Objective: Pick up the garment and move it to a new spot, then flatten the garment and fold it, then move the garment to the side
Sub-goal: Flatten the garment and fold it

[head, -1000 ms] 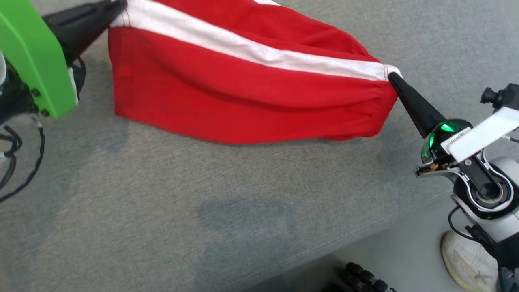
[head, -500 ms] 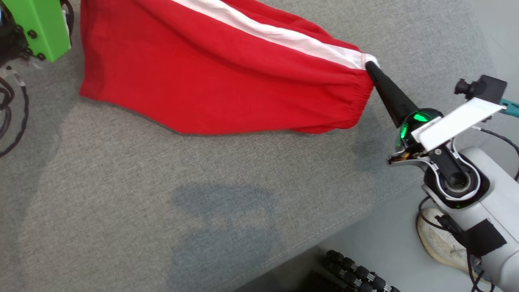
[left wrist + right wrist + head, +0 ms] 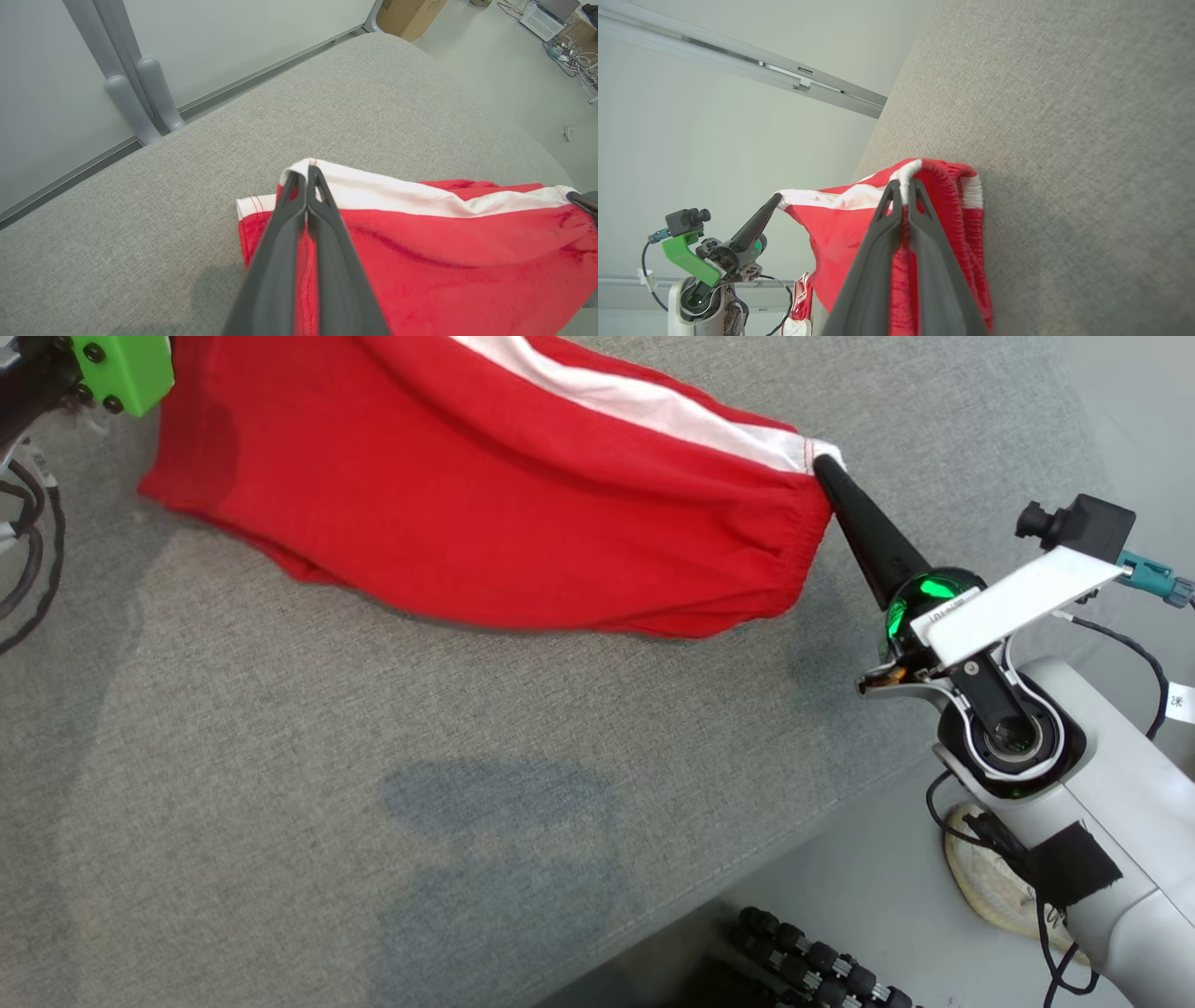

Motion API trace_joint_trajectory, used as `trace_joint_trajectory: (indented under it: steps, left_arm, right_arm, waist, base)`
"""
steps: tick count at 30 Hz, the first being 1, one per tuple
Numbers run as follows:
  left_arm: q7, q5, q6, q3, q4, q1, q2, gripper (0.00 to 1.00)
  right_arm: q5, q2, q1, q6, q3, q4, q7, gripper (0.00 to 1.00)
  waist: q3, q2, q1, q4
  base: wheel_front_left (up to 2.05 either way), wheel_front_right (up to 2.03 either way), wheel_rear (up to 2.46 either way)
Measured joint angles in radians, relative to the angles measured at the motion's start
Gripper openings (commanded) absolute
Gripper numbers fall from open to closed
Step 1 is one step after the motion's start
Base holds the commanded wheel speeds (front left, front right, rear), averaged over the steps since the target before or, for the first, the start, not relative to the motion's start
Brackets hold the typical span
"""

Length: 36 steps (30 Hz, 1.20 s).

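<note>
Grey upholstered surface (image 3: pixel 373 803): one red garment (image 3: pixel 523 523), white stripe (image 3: pixel 653 411), stretched between two claws, lower edge sagging toward the cushion. Left gripper (image 3: pixel 306 175) pinches one corner; right gripper (image 3: pixel 826 471) pinches the elastic end (both pressed tight on cloth). Risk: such thin holds may slip under tension, dropping one end crumpled.

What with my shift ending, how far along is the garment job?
Done: the garment is picked up. In hand: left pincer and right pincer each shut on a striped corner, holding it stretched over the grey cushion. Left: flattening, folding, moving it aside.
</note>
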Motion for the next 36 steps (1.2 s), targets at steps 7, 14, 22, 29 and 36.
trace_joint_trajectory:
  steps: [7, 14, 22, 29, 36]
  left_arm:
    - [-0.046, 0.033, -0.013, -0.005, 0.063, -0.027, -0.012, 0.02]
    - [-0.126, 0.058, -0.036, -0.029, 0.133, -0.015, -0.019, 1.00]
    - [-0.223, 0.056, -0.046, -0.029, 0.176, 0.076, -0.033, 1.00]
    - [-0.202, -0.063, -0.028, -0.003, 0.241, 0.280, -0.045, 1.00]
    - [-0.188, -0.112, 0.041, 0.062, 0.283, 0.328, -0.021, 1.00]
  right_arm:
    - [-0.023, 0.010, -0.011, 0.000, -0.006, 0.026, -0.025, 0.38]
    - [-0.069, 0.011, -0.027, 0.004, 0.022, 0.058, -0.031, 1.00]
    - [-0.084, -0.022, -0.016, 0.009, 0.028, 0.040, -0.031, 1.00]
    - [-0.136, -0.147, 0.110, 0.009, 0.013, 0.017, -0.055, 1.00]
    - [-0.135, -0.153, 0.162, 0.009, 0.011, -0.026, -0.063, 1.00]
  waist:
    - [0.003, 0.0000, 0.0000, -0.006]
    - [-0.009, 0.0000, 0.0000, -0.006]
    - [-0.049, 0.0000, 0.0000, 0.008]
    - [-0.117, 0.0000, 0.0000, 0.041]
    - [-0.168, 0.0000, 0.0000, 0.088]
  base:
    - [0.00, 0.00, 0.00]
    - [0.00, 0.00, 0.00]
    - [0.00, 0.00, 0.00]
    - [0.00, 0.00, 0.00]
    - [0.00, 0.00, 0.00]
